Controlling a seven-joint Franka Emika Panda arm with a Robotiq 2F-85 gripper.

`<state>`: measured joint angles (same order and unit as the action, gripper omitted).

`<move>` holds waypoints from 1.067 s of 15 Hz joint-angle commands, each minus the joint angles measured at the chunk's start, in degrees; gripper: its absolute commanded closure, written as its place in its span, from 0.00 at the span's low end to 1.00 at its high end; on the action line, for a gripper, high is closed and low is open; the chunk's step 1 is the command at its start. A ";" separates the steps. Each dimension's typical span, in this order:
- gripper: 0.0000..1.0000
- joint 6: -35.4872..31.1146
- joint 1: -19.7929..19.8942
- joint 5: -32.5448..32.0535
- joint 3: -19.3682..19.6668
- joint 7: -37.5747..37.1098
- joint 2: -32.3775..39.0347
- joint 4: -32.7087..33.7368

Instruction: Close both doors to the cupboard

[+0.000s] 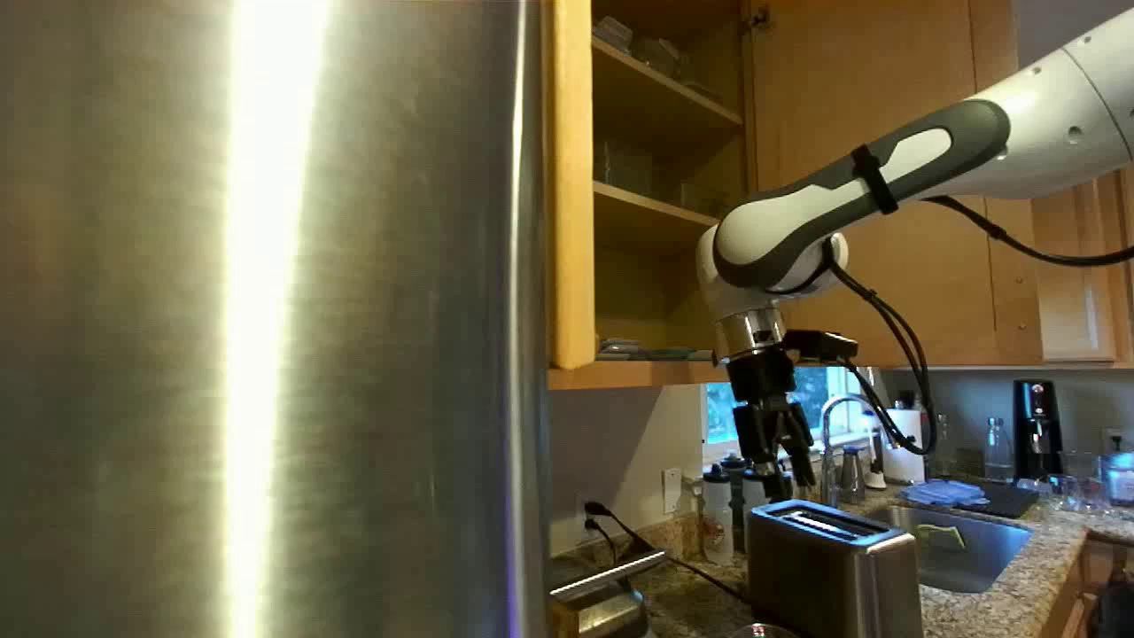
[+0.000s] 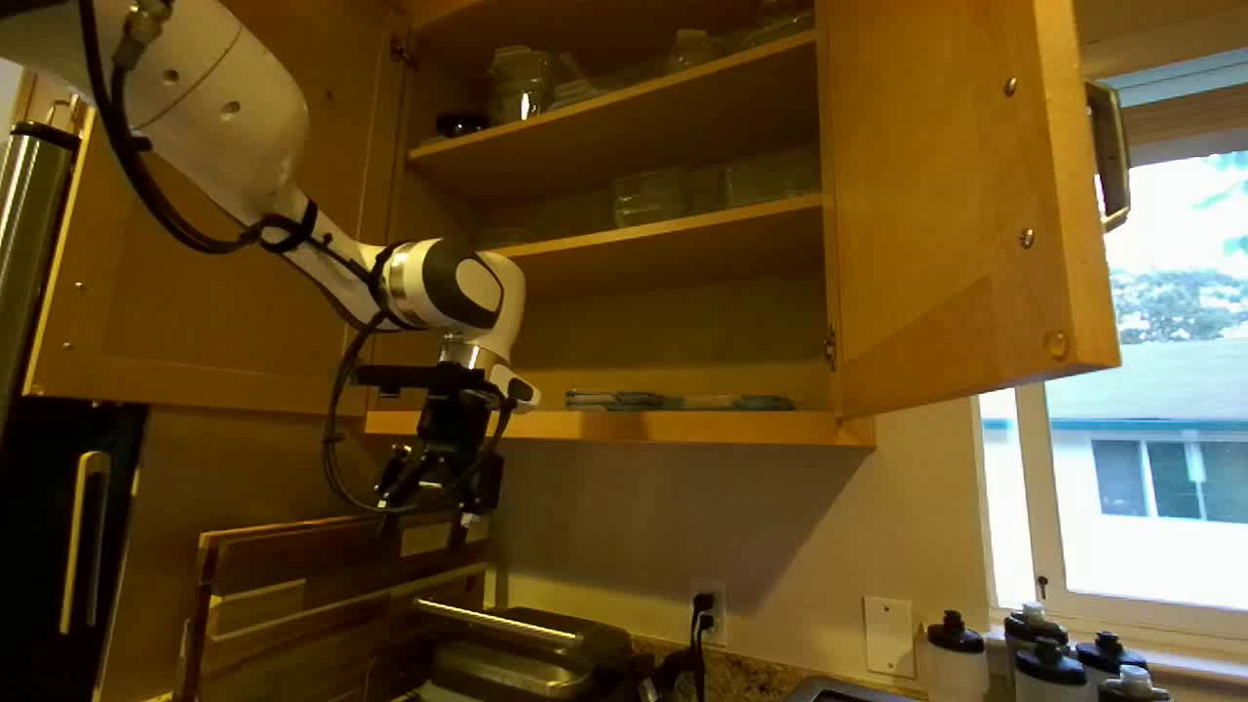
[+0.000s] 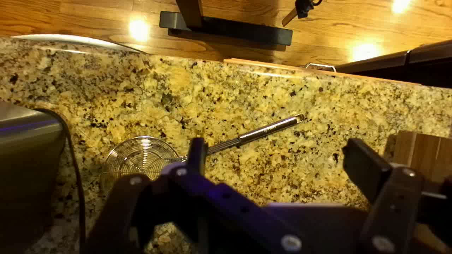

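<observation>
The claw [image 3: 275,153] holds nothing: in the wrist view its fingers [image 3: 365,165] stand well apart, and between them I see only the counter [image 3: 219,91] below, with the stem of a wire strainer [image 3: 252,134] lying on it. In both exterior views the claw hangs with its fingertips downward, and these appear lower than the bottom edge of the cupboard [image 2: 702,427]. The left-side door [image 2: 205,322] and the right-side door [image 2: 936,185], so called by their places in an exterior view, are both swung out and upright, so the long axis of each is vertical. From the claw, the left-side door lies up and to the left in that frame and is, I think, the nearer; the right-side door lies up and far to the right, with its handle [image 2: 1116,156] on the outer face. The arm [image 2: 244,107] seems to stand between the doors. I judge that the coming move depends on this: the claw must first rise to door height, then go around to an outer face, because a push from between would only spread them wider.
</observation>
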<state>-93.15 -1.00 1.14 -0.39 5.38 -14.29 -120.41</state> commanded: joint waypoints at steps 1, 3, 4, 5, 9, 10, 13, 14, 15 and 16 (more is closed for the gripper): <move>0.00 0.10 -0.09 -0.02 0.07 -0.04 0.04 0.12; 0.00 0.10 -0.09 -0.02 0.07 -0.04 0.03 0.12; 0.00 0.10 -0.08 -0.02 0.07 -0.04 0.03 0.12; 0.00 0.10 -0.08 -0.02 0.07 -0.04 0.03 0.12; 0.00 -2.14 -0.02 -1.02 -0.05 0.07 -2.17 -1.86; 0.00 -3.28 0.10 -1.43 0.06 0.23 -3.64 -3.18; 0.00 -7.50 0.62 -2.02 0.57 0.41 -7.34 -7.07; 0.00 -9.87 1.03 -2.90 0.67 -0.12 -9.25 -9.29; 0.00 -11.37 1.26 -3.65 0.76 -0.36 -10.39 -10.56; 0.00 -13.48 1.70 -4.86 0.95 -0.83 -12.35 -12.81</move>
<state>-100.88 -0.29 -1.06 0.05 5.38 -19.12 -125.33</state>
